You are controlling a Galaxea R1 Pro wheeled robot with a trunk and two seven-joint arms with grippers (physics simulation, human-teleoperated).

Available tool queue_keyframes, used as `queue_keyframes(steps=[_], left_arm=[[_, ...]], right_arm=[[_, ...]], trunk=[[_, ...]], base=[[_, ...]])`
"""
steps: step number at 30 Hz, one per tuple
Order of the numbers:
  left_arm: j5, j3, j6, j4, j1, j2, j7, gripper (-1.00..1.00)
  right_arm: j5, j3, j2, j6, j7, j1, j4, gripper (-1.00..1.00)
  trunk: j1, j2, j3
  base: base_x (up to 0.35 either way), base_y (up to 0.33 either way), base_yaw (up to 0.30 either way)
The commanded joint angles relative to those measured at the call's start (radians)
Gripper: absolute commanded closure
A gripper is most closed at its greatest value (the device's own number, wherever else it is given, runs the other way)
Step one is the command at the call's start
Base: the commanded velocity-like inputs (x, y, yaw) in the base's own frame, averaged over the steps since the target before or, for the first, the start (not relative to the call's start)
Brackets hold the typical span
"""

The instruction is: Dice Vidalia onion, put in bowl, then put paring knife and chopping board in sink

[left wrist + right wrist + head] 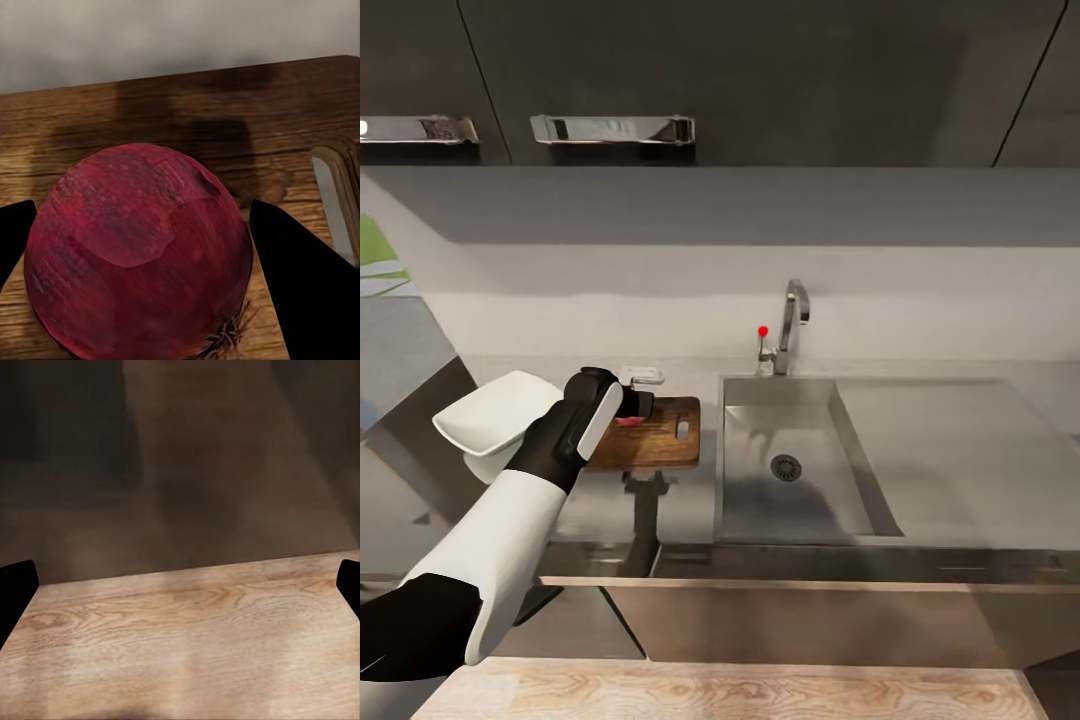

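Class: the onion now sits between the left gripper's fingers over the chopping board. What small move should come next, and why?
Probably open the left gripper and lift it away. In the left wrist view the onion seems to rest on the chopping board, fingers on both sides; the sink is empty. Cutting needs the onion released.

We see a glossy steel sink (800, 500), a grainy matt wooden board (150, 112), and a smooth, faintly shiny-skinned onion (139, 251).
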Motion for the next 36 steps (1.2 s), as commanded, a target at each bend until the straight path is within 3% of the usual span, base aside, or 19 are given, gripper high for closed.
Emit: queue_keyframes(steps=[1, 17, 36], left_arm=[[0.01, -0.002, 0.003, -0.001, -0.001, 0.001, 0.011, 1.0], [0.01, -0.002, 0.004, -0.016, -0.001, 0.004, 0.011, 1.0], [0.01, -0.002, 0.004, -0.029, -0.001, 0.015, 0.011, 1.0]], right_arm=[[0.011, -0.001, 0.0, -0.002, -0.01, -0.001, 0.0, -1.0], [0.011, -0.001, 0.0, -0.002, -0.01, -0.001, 0.001, -1.0], [0.011, -0.001, 0.0, -0.002, -0.009, -0.001, 0.004, -1.0]], trunk=[[0.0, -0.001, -0.003], [0.0, -0.001, -0.028], [0.0, -0.001, -0.03]], base=[[0.084, 0.0, 0.0], [0.01, 0.0, 0.0], [-0.064, 0.0, 0.0]])
